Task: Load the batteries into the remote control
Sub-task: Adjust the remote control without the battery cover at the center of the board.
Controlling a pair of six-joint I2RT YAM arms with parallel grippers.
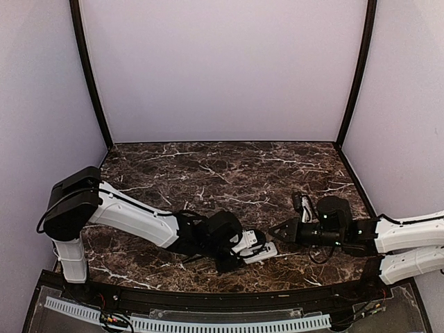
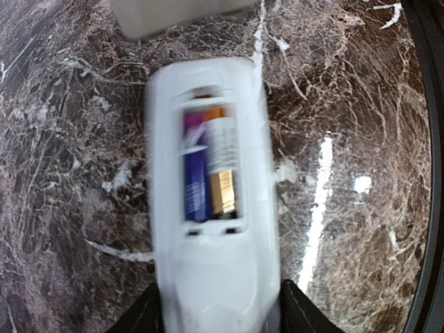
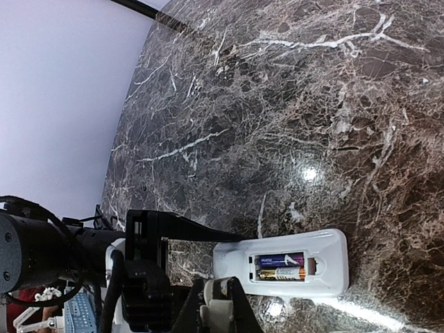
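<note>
**Top view.** The remote control [image 1: 266,252] lies flat on the bench [image 1: 208,173], between my two hands.
- Risk: both hands crowd it, so a stray sweep from either could knock it askew.
- Left arm reaches in low, forearm near level. The left hand [image 1: 243,255] is at the remote control's near end.
- Right arm comes in level from the other side. The right hand [image 1: 273,234] is near the remote control's far end, apart from it.

**Left wrist view.** The picture is smeared. The remote control is back up with its bay open, and both batteries [image 2: 220,166] sit side by side inside.
- The cover [image 2: 173,15] is held up just past the remote control's far end, not yet on.
- Risk: nothing holds the batteries in. An off-centre squeeze on the near end could pivot or lift the remote control and spill one. A skid would shove the bay out of line with the cover.
- My fingers [image 2: 147,316] stand one on each side of the near end, hard against its edges, with the hand roughly half open.
- I cannot tell whether it pinches or only brackets.

**Right wrist view.** The remote control [image 3: 284,267] shows from its long side, batteries in the bay.
- Risk: the right hand's tips point at that long edge, so a forward nudge would slide the remote control against the left hand.
- The wrist looks rolled onto its side, judging by the tilted bench.
- The right hand is drawn together, and I can make out the cover in it.
</note>
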